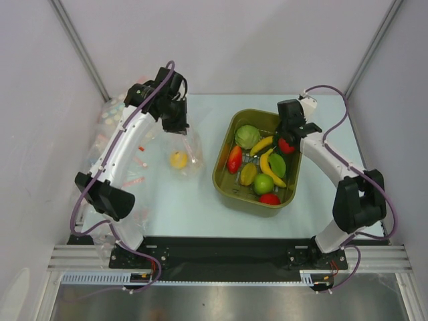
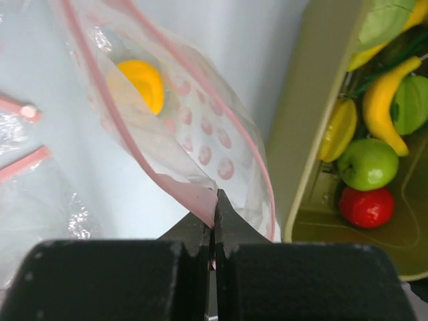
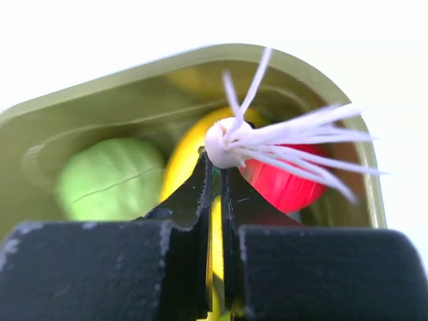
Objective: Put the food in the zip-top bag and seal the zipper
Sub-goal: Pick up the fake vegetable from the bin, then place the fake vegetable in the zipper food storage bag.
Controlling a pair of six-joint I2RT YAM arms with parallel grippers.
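Note:
My left gripper (image 1: 175,124) (image 2: 215,195) is shut on the pink zipper strip (image 2: 190,194) of the zip-top bag (image 1: 186,148) (image 2: 200,134) and holds its mouth up. The bag is clear, with faint pink dots, and has a yellow lemon (image 1: 178,159) (image 2: 140,83) inside. My right gripper (image 1: 289,134) (image 3: 217,160) is over the far right of the olive tub (image 1: 224,180), shut on the white stringy root end of a toy green onion. Bananas (image 1: 271,167) (image 2: 378,107), a green apple (image 1: 263,184) (image 2: 366,164) and a red tomato (image 1: 269,198) (image 2: 366,206) lie in the tub.
The tub also holds a pale green cabbage (image 1: 247,136) (image 3: 110,184), a red-orange fruit (image 1: 235,159) and a yellow starfruit (image 2: 336,130). Other clear bags (image 1: 114,117) and loose pink strips (image 1: 137,162) (image 2: 20,107) lie at the left by the wall.

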